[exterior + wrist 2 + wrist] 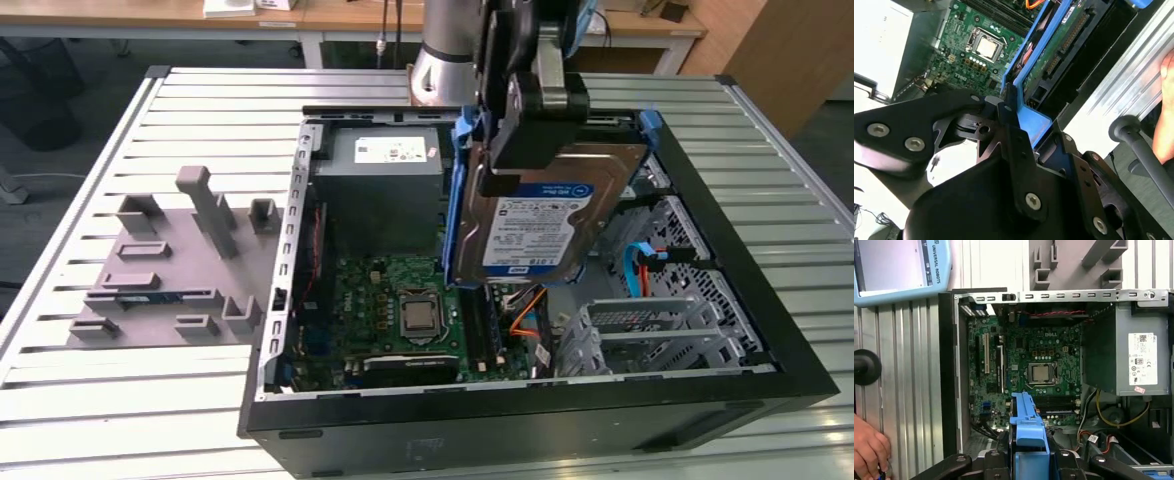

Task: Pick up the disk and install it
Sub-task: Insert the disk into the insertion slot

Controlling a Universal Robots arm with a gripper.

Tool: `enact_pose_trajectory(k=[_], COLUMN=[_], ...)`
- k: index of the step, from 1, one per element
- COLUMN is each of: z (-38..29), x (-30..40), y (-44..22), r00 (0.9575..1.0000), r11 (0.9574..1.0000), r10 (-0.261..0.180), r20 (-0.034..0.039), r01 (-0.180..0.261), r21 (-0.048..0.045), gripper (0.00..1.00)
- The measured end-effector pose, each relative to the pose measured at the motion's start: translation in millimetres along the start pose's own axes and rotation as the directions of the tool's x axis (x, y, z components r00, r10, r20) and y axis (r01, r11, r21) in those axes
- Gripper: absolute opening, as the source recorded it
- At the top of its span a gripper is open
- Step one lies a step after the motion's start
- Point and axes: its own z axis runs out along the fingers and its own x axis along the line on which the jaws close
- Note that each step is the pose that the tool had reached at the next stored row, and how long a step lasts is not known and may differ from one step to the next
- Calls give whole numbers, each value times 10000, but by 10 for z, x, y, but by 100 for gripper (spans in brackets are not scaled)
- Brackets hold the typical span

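The disk (550, 215) hangs tilted, label side showing, above the open computer case (747, 300), over its back middle. My gripper (514, 175) is shut on the disk's upper end, clamping the blue carrier frame (461, 190). In the second wrist view the gripper (1026, 122) pinches the blue frame, and the computer's green motherboard lies below it. In the first wrist view the blue frame (1026, 432) stands between the black fingers (996, 462), above the motherboard (1039, 365).
Inside the case are a grey power-supply box (380, 175), the motherboard (400, 310) and a perforated metal drive cage (654, 320). A grey slotted fixture (174, 260) lies on the slatted metal table (107, 400). A person's hand (869, 450) rests beside the case near a pendant (899, 270).
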Motion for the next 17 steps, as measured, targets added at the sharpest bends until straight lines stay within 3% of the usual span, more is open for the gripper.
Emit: enact_pose_trajectory(k=[7,17], z=[25,46], x=[69,181], y=[-140,-168], r00=[10000,10000], r11=[10000,10000], r10=[-1,0], r20=[-1,0], r01=[1,0], r21=[-13,-13], gripper=[36,36])
